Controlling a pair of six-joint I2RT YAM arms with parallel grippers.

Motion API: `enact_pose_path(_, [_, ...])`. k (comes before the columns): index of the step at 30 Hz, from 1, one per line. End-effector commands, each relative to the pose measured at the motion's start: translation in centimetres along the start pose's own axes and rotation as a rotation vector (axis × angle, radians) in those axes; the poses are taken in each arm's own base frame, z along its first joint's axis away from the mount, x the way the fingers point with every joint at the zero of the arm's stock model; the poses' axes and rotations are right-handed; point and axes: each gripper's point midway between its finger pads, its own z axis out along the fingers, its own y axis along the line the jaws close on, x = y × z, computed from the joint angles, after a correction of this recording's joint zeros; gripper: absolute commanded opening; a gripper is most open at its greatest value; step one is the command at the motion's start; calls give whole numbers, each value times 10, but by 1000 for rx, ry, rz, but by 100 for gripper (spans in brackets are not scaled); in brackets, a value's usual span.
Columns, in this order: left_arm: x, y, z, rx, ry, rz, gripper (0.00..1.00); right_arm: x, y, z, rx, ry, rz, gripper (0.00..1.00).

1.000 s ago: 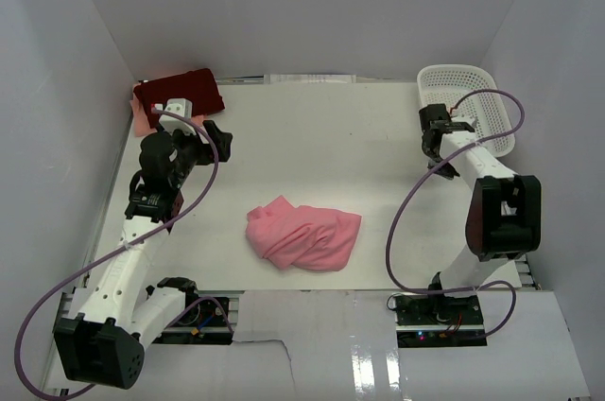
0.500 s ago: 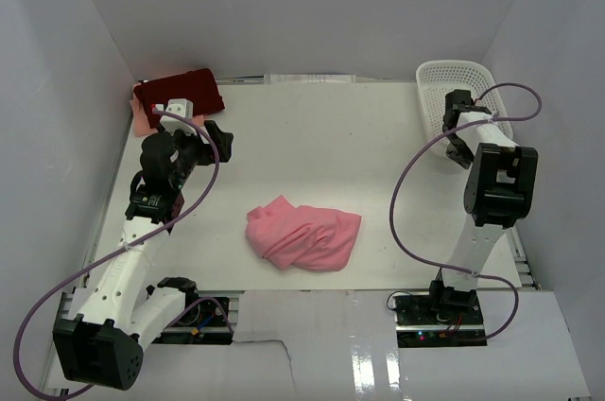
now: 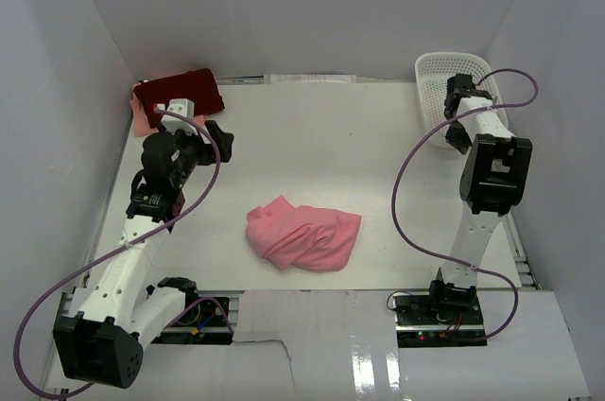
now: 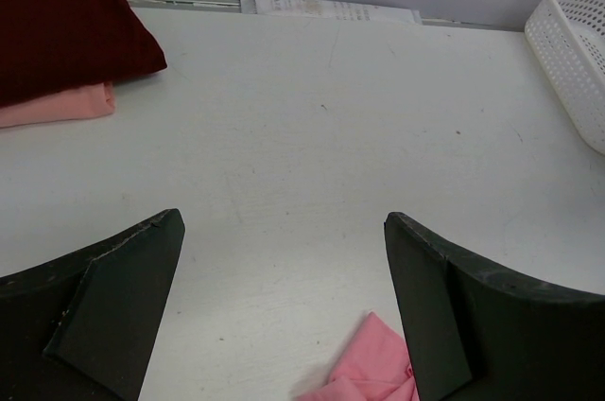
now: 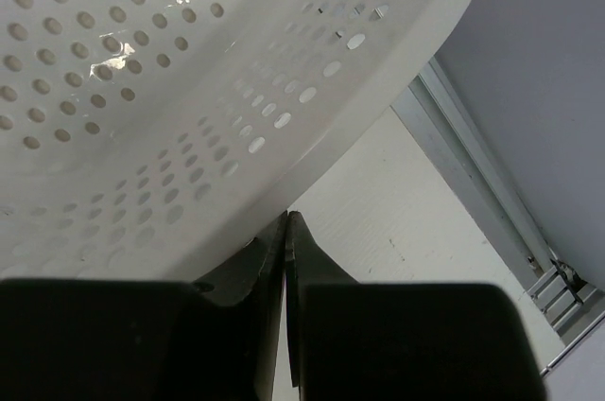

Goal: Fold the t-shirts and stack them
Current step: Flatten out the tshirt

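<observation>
While looking down the left wrist view: seeing left pincer (image 4: 284, 221) spread wide, gripping nothing, touching nothing, hanging over bare counter (image 4: 312, 117). Left arm (image 3: 123, 250) stretched forward from its base, wrist angled toward the counter's middle. Right pincer (image 5: 286, 221) squeezed to a hairline slit, tips right on the rim edge of the white mesh basket (image 5: 142, 89); shut on nothing, pressing against the basket from outside. Right arm (image 3: 494, 174) standing near upright, reaching to the far right corner beside the basket. Salmon-pink t-shirt (image 3: 304, 238) crumpled mid-counter, unfolded, well apart from both pincers. Dark maroon t-shirt (image 3: 180, 94) folded flat at the far left corner, lying on top of the pale peach t-shirt (image 4: 57, 103), peach edge showing beneath it.
</observation>
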Motion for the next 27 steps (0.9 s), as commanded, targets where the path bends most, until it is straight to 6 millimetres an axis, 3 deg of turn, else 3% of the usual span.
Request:
enact_pose_path(1, [-12,-3,0,3,-19,10,98,-52,10,-18,-85,-150,102,8])
enact_pose_path(3, [-10,-3,2,3,-10,9,98,-64,12,-27,-117,-172,112,13])
enact_pose_path(7, [0,-6,7,26,32,3,98,-51,13,-51,-163,-136,88,19])
enact_pose_path(8, [1,-14,8,58,44,-3,98,-57,11,-72,-202,-185,103,19])
enact_pose_path(9, [5,-17,12,75,73,-12,98,-35,18,-71,-225,-161,66,18])
enact_pose_path(10, [16,-19,12,84,130,-45,98,-29,19,-79,-241,-175,59,18])
enact_pose_path(11, [13,-25,13,101,154,-67,98,-33,15,-100,-280,-230,74,18])
enact_pose_path(12, [21,-26,13,100,200,-91,98,-24,22,-110,-328,-231,50,18])
enact_pose_path(13, [44,-25,12,95,304,-120,98,-1,32,-113,-357,-212,0,19])
enact_pose_path(14, [47,-29,10,106,338,-150,98,2,35,-134,-436,-246,-30,19])
enact_pose_path(16, [65,-36,-3,119,431,-206,97,27,50,-151,-516,-246,-110,19])
enact_pose_path(17, [68,-40,-9,127,450,-237,97,33,51,-170,-582,-271,-143,21])
enact_pose_path(18, [76,-41,-17,124,485,-260,97,48,69,-190,-702,-290,-215,28])
enact_pose_path(19, [71,-42,-25,119,473,-268,98,74,75,-189,-759,-261,-263,34])
enact_pose_path(20, [71,-42,-29,108,475,-285,98,90,83,-219,-930,-265,-304,43])
enact_pose_path(21, [72,-39,-32,82,481,-291,98,105,89,-229,-1016,-259,-338,66])
enact_pose_path(23, [70,-34,-34,52,474,-293,98,138,97,-252,-1225,-225,-403,79])
enact_pose_path(24, [68,-32,-35,32,477,-300,98,148,100,-259,-1292,-226,-458,94])
enact_pose_path(25, [66,-25,-32,-12,468,-298,98,159,104,-261,-1334,-201,-495,99])
enact_pose_path(27, [68,-20,-28,-45,485,-320,98,186,112,-278,-1438,-168,-629,90])
